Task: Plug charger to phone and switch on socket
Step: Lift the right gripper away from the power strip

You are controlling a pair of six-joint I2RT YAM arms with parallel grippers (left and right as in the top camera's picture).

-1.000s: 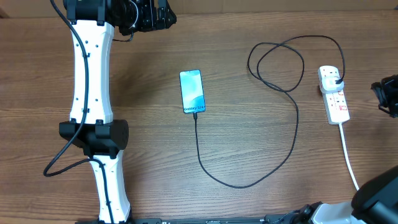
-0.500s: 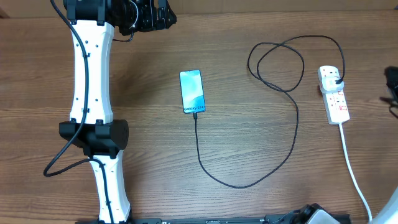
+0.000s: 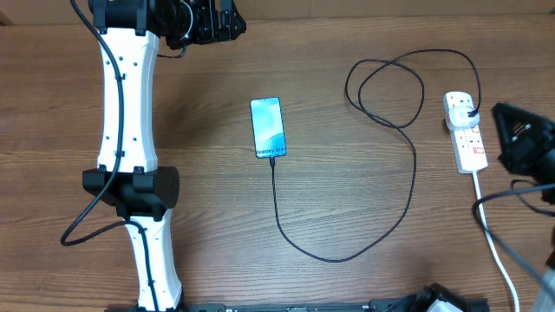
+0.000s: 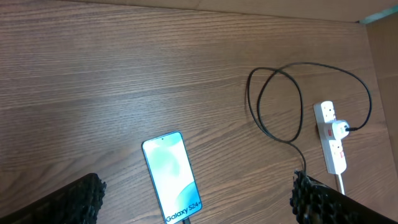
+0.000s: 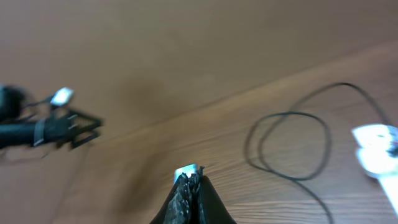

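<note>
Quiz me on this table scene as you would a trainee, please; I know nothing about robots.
1. True or false: the phone has a dark screen.
2. The black charger cable runs from the phone to: A) the socket B) the left arm C) off the table's edge.
3. Which end effector is nearer the socket?
Key: 1 false, it is lit. 2 A. 3 the right end effector.

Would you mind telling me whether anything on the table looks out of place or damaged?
Nothing stands out: the phone lies flat and lit, and the charger runs in loose loops from it to the socket.
</note>
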